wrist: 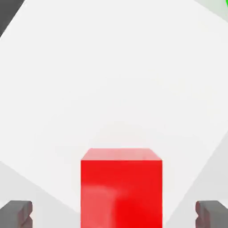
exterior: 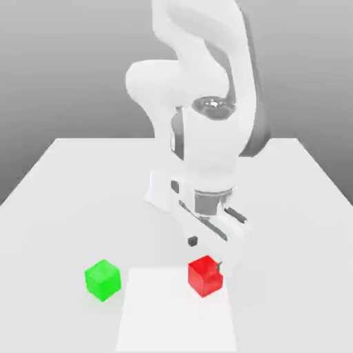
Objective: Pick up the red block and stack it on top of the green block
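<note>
The small, glossy, bright red cube, the red block [exterior: 205,275], sits on the pale white table [exterior: 62,179], on a lighter square patch [exterior: 176,317] of the tabletop, near that patch's corner toward the exterior view's right. Taking the red block as the landmark: the tool [exterior: 206,253] of the white robot arm [exterior: 207,138] hangs directly over it, pointing down, with its two dark fingertips standing wide apart. One fingertip [exterior: 192,241] shows above and to the exterior view's left of the red block, clear of it; the other [exterior: 220,265] lies at the block's upper edge on the exterior view's right, and whether it touches the cube there cannot be told.

In the hand view the red block [wrist: 121,189] stands centred between the two grey finger pads [wrist: 17,213], with white table showing in the gap on each side, so the tool is open and grips nothing; the block rests on the table, straddled but not clasped.

The small, glossy, bright green cube, the green block [exterior: 103,280], lies on the table well apart from the red block, toward the exterior view's left, just beside the lighter patch's edge. It stands at about the same depth in the scene as the red block. In the hand view a sliver of the green block [wrist: 220,6] shows at a corner, far from the red cube.
</note>
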Available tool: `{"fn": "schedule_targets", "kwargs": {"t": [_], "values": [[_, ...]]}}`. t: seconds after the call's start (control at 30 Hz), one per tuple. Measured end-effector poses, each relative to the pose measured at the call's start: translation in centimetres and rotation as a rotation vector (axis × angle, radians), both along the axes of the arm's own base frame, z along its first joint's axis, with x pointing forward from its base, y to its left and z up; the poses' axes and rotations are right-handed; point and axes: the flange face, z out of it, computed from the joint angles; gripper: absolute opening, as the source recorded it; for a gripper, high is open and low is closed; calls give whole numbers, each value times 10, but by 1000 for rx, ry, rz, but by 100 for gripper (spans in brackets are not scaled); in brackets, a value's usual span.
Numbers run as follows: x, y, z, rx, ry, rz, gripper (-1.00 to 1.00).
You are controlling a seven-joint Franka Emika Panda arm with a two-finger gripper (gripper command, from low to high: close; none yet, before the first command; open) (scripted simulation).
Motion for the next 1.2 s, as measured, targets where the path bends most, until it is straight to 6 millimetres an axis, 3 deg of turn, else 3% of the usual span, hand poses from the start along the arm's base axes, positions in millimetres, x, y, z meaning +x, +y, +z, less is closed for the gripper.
{"fn": "schedule_targets", "kwargs": {"t": [0.13,0.17,0.4,0.73,0.93,1.1,1.2], "values": [[-3,1,-28,0,4,3,0],[-4,0,-34,-1,5,4,-100],[-4,0,-34,0,3,5,-100],[-4,1,25,-2,3,9,-100],[8,-95,46,-7,6,-19,-100],[-4,-184,64,-4,5,-27,-100],[-8,-204,47,-3,6,-34,-100]]}}
